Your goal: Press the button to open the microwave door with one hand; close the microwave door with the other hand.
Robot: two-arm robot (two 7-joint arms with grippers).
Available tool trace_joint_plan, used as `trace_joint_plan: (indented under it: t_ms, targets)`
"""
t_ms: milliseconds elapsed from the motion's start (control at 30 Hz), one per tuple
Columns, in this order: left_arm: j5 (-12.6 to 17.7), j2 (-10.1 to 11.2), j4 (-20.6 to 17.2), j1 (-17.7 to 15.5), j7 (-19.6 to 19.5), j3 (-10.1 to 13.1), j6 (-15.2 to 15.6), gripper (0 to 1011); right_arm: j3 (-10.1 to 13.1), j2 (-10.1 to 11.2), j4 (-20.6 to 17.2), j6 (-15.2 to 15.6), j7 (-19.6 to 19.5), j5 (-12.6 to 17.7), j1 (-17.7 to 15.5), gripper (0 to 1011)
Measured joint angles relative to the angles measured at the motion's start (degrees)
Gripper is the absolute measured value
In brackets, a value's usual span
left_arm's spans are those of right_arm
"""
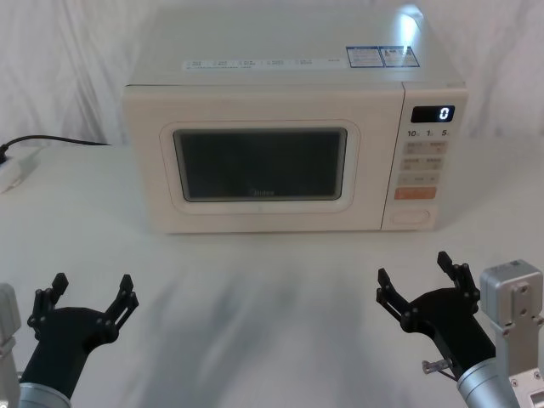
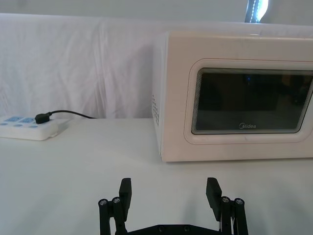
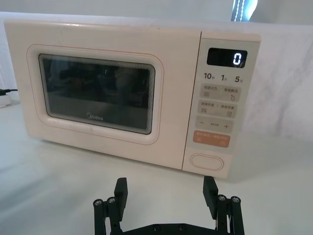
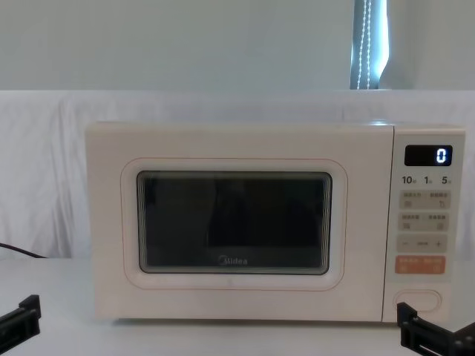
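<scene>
The cream microwave stands at the back of the table with the microwave door [image 1: 259, 166] shut flush; its dark window and logo also face the wrist cameras [image 2: 252, 103] [image 3: 98, 93] and the chest camera [image 4: 234, 222]. The button [image 1: 412, 216] [image 3: 206, 162] [image 4: 418, 302] is the wide pill key at the bottom of the control panel on the right. My left gripper [image 1: 92, 285] [image 2: 169, 188] hovers open near the table's front left, well short of the door. Open too, my right gripper [image 1: 413, 268] [image 3: 165, 186] sits front right, a little short of the button and roughly in line with it.
A white power strip [image 1: 15, 166] [image 2: 29, 127] with a black plug and cord lies at the far left, beside the microwave. An orange key [image 1: 415, 194] sits just above the button, and the display [image 1: 433, 114] reads 0. White cloth hangs behind the table [image 1: 255, 297].
</scene>
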Motion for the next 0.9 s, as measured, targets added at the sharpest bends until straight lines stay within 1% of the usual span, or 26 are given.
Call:
trace_joint_plan:
  t_ms: [900]
  targets:
    - [0.0, 0.0, 0.0, 0.0, 0.0, 0.0, 0.0, 1001, 0.0, 0.0, 0.0, 0.0, 0.0, 0.0, 0.0, 1002]
